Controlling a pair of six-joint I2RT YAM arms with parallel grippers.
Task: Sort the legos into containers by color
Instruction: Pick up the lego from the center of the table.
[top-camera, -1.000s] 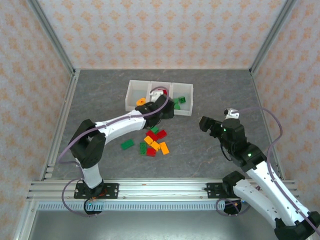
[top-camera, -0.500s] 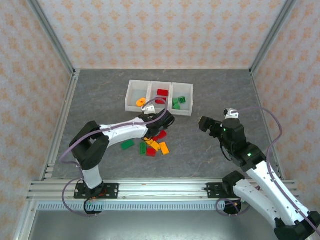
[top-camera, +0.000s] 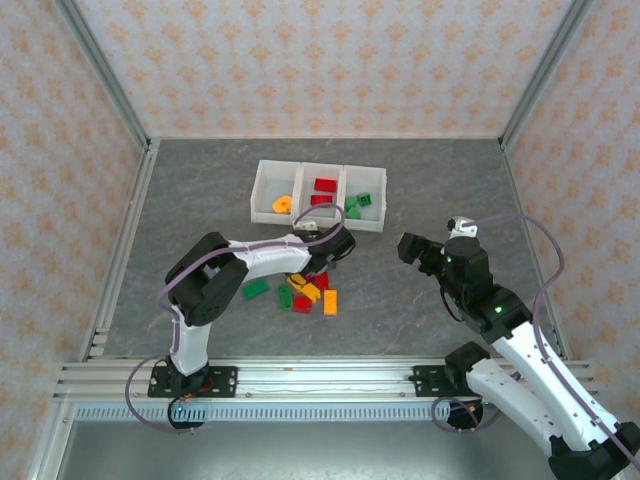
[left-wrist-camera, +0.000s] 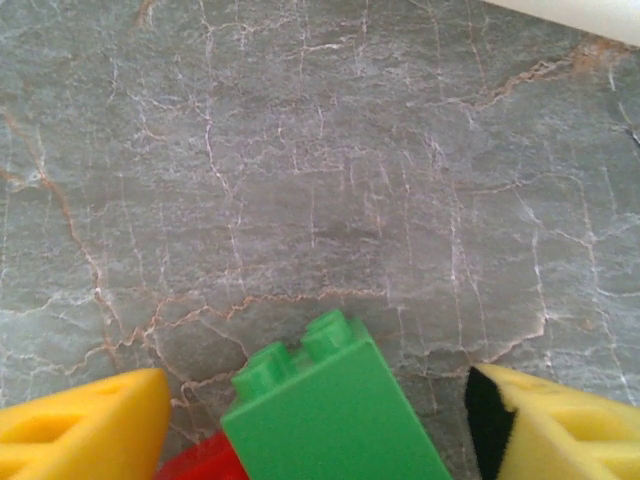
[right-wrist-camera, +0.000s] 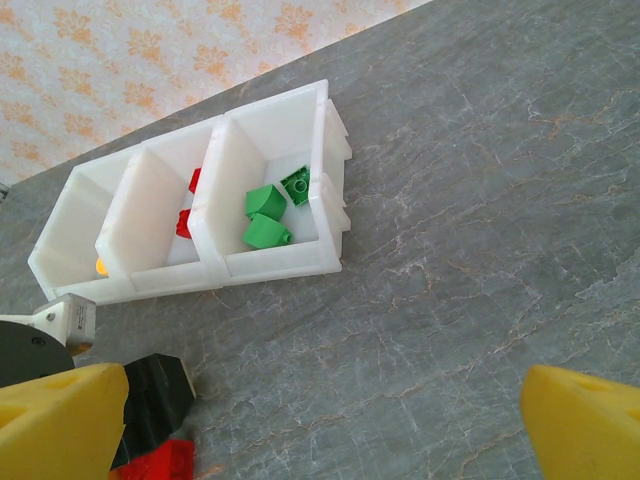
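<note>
Jaws of the left gripper (top-camera: 325, 258) hang over the loose bricks (top-camera: 308, 290), far nearer them than the right gripper (top-camera: 408, 247), which gapes empty. Left wrist: a green brick (left-wrist-camera: 335, 415) lies between the parted fingers (left-wrist-camera: 85, 425), ungripped, long axis pointing ahead. Right wrist: the tray (right-wrist-camera: 335, 150) holds green bricks (right-wrist-camera: 265, 215) right, red bricks (right-wrist-camera: 186, 215) middle, an orange piece (right-wrist-camera: 100, 267) left.
</note>
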